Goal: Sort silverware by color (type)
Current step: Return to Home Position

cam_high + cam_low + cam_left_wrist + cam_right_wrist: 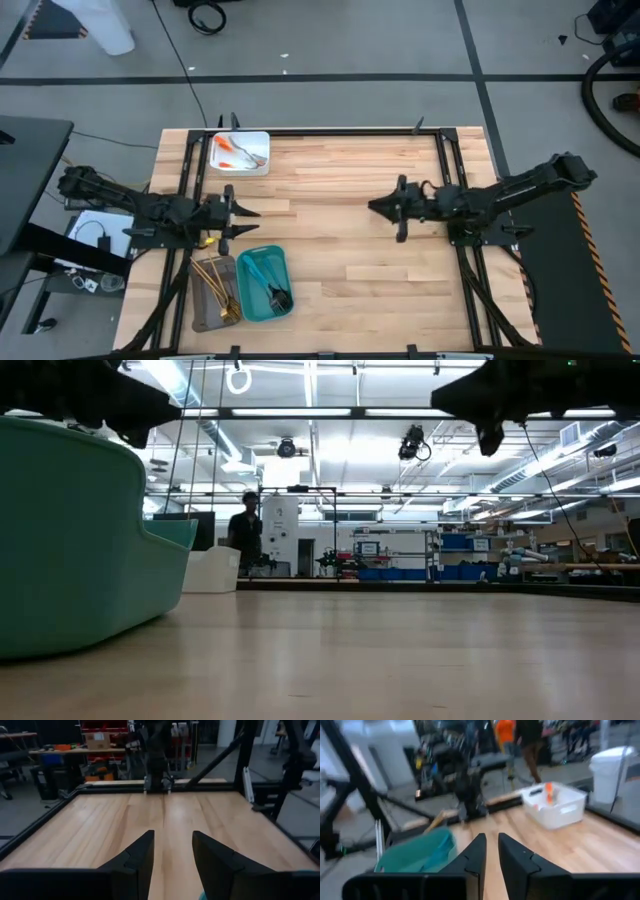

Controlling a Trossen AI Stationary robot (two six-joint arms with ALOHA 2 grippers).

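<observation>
Wooden tabletop [340,230] seen from above. My left gripper [240,212] hovers beside trays, jaws parted, empty. My right gripper [380,205] hovers mid-table, jaws slightly apart, empty. Three trays: white tray [241,153] holds orange pieces plus a pale one; grey tray [212,293] holds gold pieces; teal tray [264,284] holds teal and dark pieces. No loose silverware visible on bare wood. Sorting looks nearly or fully done. Exact piece count unclear.

A wooden table [350,240] bears white [243,153], teal [264,285] and seemingly grey [214,296] trays.
</observation>
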